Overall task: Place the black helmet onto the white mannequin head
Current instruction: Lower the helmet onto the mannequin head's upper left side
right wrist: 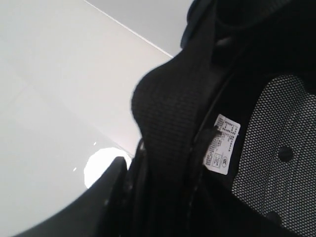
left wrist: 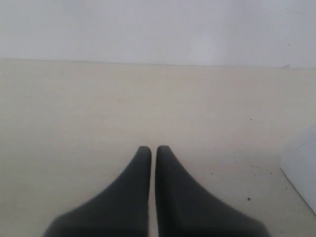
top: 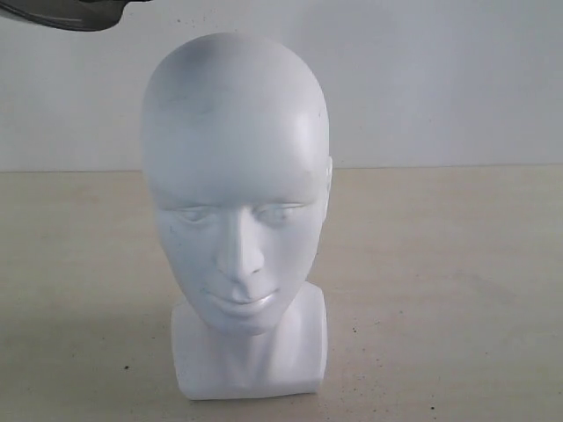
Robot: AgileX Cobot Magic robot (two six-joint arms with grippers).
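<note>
Somewhat left of the middle of the exterior view stands one white mannequin head [top: 236, 189], upright on its blocky base, face toward the camera, on a beige table [top: 457, 290] before a pale wall [top: 440, 79]. One black helmet [top: 75, 13] is present. Only a smoky sliver of its visor shows there, in the air at the upper left corner, higher than the crown of the head, off to its side and clear of it.

Two grippers are in play. The left gripper [left wrist: 153, 150] hangs over bare tabletop with its two dark fingers drawn together, a thin slit between them and nothing in it. A white corner of the mannequin's base sits at the edge of the left wrist view, well off to one side of those fingers.

The right gripper [right wrist: 138, 197] has the helmet. Its open underside takes up the right part of the right wrist view at close range, showing black padded lining [right wrist: 168, 123], a patch of grey mesh [right wrist: 276, 138] and one small white label [right wrist: 222, 143]. One dark finger [right wrist: 106, 195] lies against the outside of the rim. Its partner is hidden by the padding, so the clamp is read from the helmet hanging at the wrist.
</note>
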